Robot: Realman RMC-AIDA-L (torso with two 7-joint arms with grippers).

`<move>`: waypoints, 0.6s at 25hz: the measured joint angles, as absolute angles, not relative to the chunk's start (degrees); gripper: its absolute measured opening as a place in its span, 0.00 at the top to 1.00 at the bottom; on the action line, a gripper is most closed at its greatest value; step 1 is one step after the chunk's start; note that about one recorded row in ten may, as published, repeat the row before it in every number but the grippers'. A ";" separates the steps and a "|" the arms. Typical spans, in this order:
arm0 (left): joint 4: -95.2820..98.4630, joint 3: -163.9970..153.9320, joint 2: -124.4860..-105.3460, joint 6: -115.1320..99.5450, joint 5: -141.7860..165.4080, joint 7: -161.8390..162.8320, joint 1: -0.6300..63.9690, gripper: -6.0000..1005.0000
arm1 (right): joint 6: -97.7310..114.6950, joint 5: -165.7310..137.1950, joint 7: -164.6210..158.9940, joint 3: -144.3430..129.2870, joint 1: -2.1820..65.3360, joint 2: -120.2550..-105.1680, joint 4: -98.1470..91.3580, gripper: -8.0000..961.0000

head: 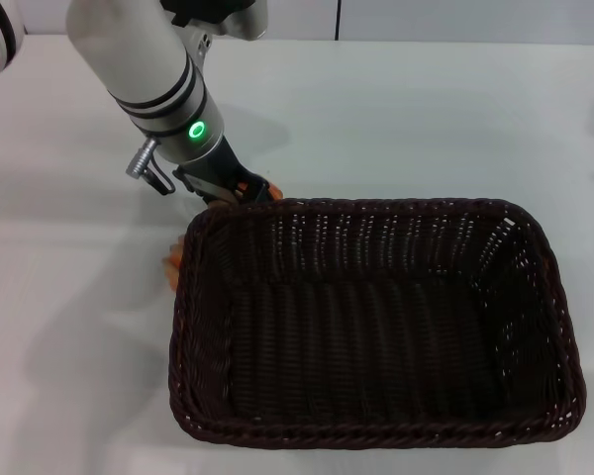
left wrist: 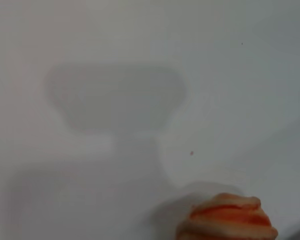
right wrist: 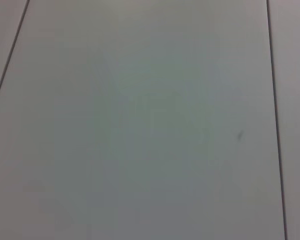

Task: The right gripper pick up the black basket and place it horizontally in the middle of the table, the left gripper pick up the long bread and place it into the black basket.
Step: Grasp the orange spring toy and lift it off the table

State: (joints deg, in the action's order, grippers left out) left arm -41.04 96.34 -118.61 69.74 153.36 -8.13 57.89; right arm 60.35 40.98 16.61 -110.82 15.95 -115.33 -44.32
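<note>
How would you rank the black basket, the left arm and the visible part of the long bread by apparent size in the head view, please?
1. The black basket looks largest, filling much of the view.
2. The left arm, though it is nearer the camera, which inflates it.
3. The long bread, mostly hidden behind the basket's rim, beside the left gripper.

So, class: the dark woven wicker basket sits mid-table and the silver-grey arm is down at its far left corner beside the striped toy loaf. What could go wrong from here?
1. The left gripper is right against the braided rim of the dark woven wicker basket; it could catch and drag it.
2. The orange-and-cream striped toy loaf lies outside the basket on the white table, mostly hidden behind the rim in the head view, so a grasp may land off-centre and slip.
</note>
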 joint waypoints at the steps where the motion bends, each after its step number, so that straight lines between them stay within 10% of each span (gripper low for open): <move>1: -40.91 96.35 -118.60 69.61 153.35 -8.38 57.87 0.25 | 60.35 40.98 16.61 -110.82 15.95 -115.33 -44.32 0.77; 15: -48.77 96.87 -118.13 66.63 153.83 -10.86 54.16 0.39 | 60.28 41.00 16.85 -110.80 15.71 -115.79 -44.77 0.77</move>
State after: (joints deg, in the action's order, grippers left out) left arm -48.77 96.87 -118.13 66.63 153.83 -10.86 54.16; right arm 60.28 41.00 16.85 -110.80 15.71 -115.79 -44.77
